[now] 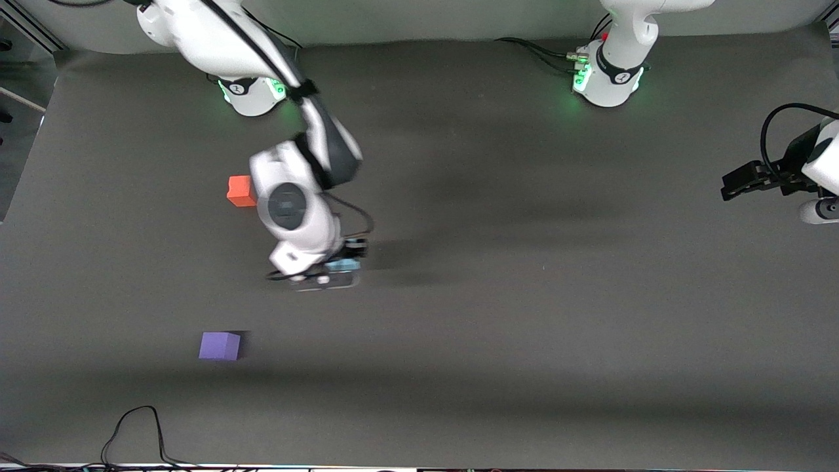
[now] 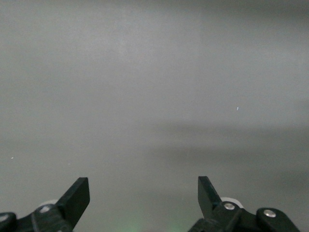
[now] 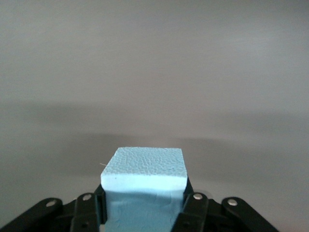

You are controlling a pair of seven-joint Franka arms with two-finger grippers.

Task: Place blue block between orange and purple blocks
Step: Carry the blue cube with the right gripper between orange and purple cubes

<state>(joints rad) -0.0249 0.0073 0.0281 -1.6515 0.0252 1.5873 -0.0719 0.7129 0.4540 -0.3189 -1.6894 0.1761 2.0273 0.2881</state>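
Front view: the right arm reaches down from its base at the top of the view, and the right gripper [image 1: 326, 270] is moving well above the dark grey table [image 1: 524, 328], a little toward the right arm's end from the middle. Its fingers are clamped on the blue block [image 1: 343, 265], of which only a sliver of sky-blue shows under the white wrist. From that block, the orange block [image 1: 240, 191] lies at about ten o'clock, farther from the front camera, partly hidden by the right arm's wrist housing. The purple block [image 1: 219, 345] lies at about seven o'clock from the blue block, nearer to the front camera, resting flat on the table by itself. Orange and purple stand well apart, the purple one roughly at six o'clock from the orange one. The blue block is off that line, toward the left arm's end of the table. The left arm waits at its own end of the table, and the left gripper [image 1: 734, 183] hangs in the air at the view's edge. A black cable [image 1: 141, 426] loops on the table near the front camera's edge.

Left wrist view: the left gripper [image 2: 143, 198] has its two black fingers [image 2: 77, 195] spread wide apart, with nothing but bare grey table between them.

Right wrist view: the right gripper [image 3: 143, 205] has its jaws pressed against both sides of the blue block [image 3: 145, 169], whose pebbled top face is level.
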